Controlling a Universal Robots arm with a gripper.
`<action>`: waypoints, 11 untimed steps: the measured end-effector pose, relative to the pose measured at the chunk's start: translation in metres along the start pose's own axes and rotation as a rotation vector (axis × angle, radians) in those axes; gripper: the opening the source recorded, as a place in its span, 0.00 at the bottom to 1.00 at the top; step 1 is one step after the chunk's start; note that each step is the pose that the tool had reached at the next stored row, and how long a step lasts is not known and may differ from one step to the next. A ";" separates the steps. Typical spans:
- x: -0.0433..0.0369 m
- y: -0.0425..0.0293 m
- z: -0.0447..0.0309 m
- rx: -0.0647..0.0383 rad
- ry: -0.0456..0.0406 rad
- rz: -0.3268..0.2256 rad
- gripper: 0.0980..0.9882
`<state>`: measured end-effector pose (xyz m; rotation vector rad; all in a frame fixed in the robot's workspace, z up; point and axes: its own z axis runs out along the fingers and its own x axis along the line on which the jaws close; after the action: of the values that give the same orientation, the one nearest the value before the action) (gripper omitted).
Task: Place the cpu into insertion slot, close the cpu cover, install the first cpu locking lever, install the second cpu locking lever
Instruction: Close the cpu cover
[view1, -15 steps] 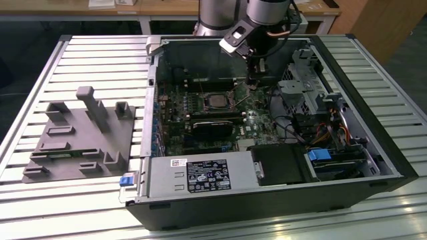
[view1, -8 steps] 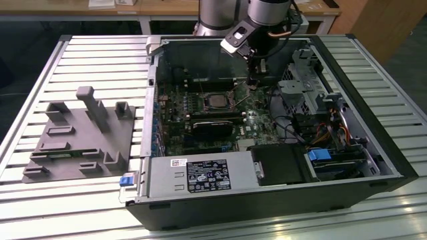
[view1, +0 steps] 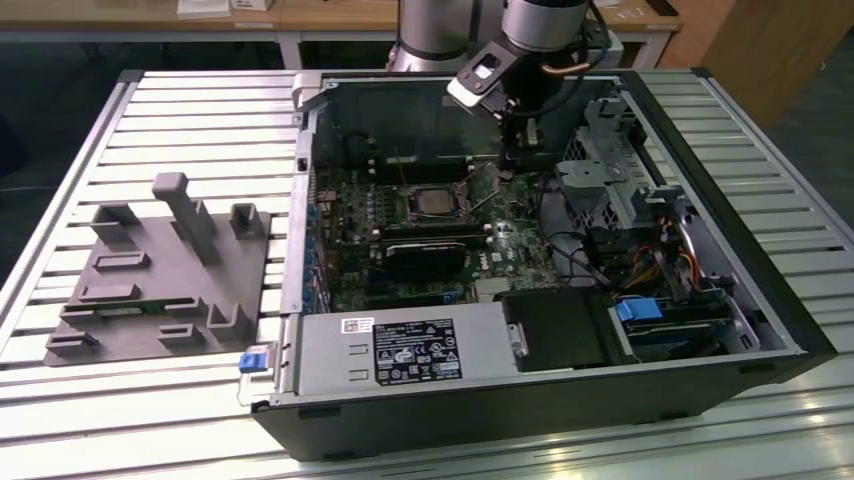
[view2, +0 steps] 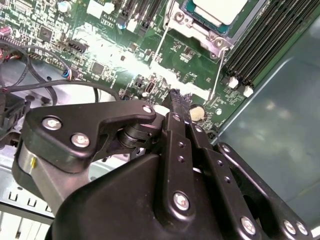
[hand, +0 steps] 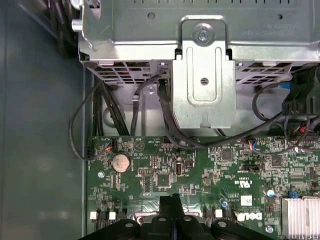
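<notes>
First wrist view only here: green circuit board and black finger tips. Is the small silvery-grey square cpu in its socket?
Observer: Yes; in the second wrist view the small silvery-grey square cpu lies flat in its socket, beyond the tip of the black gripper.
Operator: Is the cover down?
Observer: The thin silvery metal cover frame appears to lie closed around it.
Operator: Which way from the gripper?
Observer: In the exterior view, the cpu is toward that view's left.

Cables (hand: 166, 112) beyond claw (hand: 172, 199), board (hand: 150, 175) perhaps free
</notes>
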<state>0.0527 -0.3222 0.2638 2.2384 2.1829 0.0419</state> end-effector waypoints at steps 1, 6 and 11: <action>0.0002 0.0010 0.0004 0.000 0.0001 0.000 0.01; 0.0006 0.0038 0.0054 0.004 -0.0001 0.000 0.01; 0.0011 0.0075 0.0102 0.008 -0.0002 0.000 0.01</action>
<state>0.0605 -0.3212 0.2539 2.2426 2.1867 0.0330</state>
